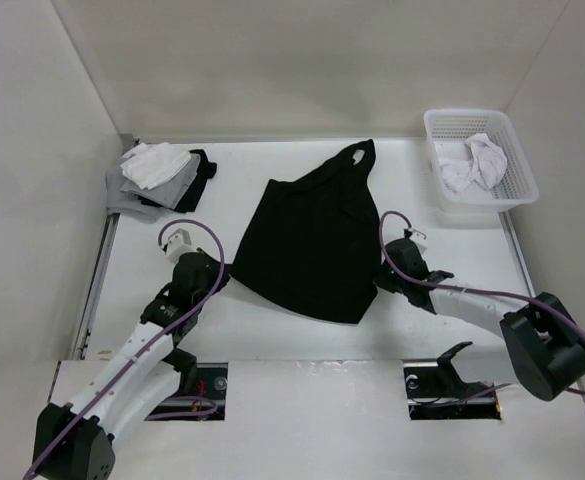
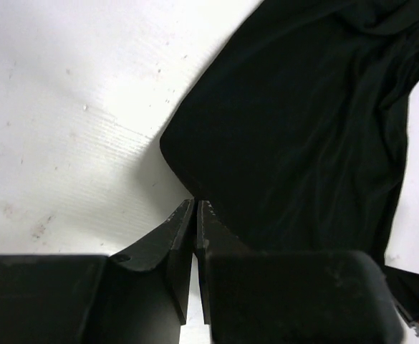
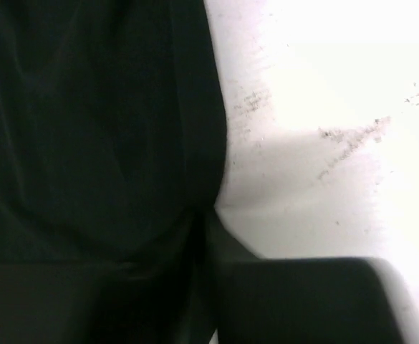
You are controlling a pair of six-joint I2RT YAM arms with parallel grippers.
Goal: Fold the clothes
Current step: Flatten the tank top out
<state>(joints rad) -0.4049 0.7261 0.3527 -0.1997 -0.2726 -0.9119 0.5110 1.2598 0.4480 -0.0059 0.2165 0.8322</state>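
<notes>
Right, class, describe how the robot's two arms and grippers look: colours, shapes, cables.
Both the left arm and right arm have white tubular links joined by chunky black joints, with a purple cable looping alongside each. The left wrist carries a white box. The left gripper has flat, black, tapering fingers; the right gripper is black too.

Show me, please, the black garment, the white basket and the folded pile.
black garment (image 1: 312,240): top external view, middle of its body.
white basket (image 1: 472,214): top external view, near wall.
folded pile (image 1: 152,163): top external view, white top piece.
</notes>
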